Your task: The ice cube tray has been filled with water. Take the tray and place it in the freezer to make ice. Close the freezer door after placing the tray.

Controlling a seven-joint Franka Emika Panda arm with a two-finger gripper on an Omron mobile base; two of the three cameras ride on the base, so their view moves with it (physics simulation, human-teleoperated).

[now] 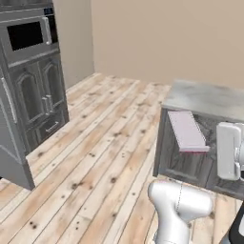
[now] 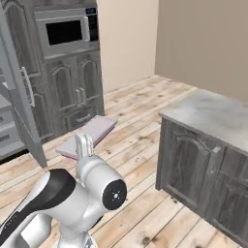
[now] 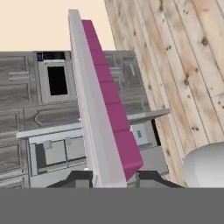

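My gripper [image 3: 113, 177] is shut on one end of the ice cube tray [image 3: 103, 105], which runs away from the hand, seen on edge with its dark pink side to the right. From the left base the tray [image 1: 187, 129] hangs in the air in front of the island. In the right base view the tray [image 2: 94, 130] lies flat beyond the fingers [image 2: 84, 144], above the floor. The freezer [image 2: 5, 133] stands open at the left, with grey shelves and drawers [image 3: 57, 151] inside. Its grey freezer door [image 2: 19, 92] [image 1: 12, 147] is swung out towards me.
An island cabinet with a grey stone top [image 1: 205, 97] [image 2: 213, 114] stands close on the right. Dark carved cabinets with a built-in oven [image 1: 26, 35] [image 2: 65, 31] line the wall beside the freezer. Wooden floor [image 1: 105, 143] lies open between them.
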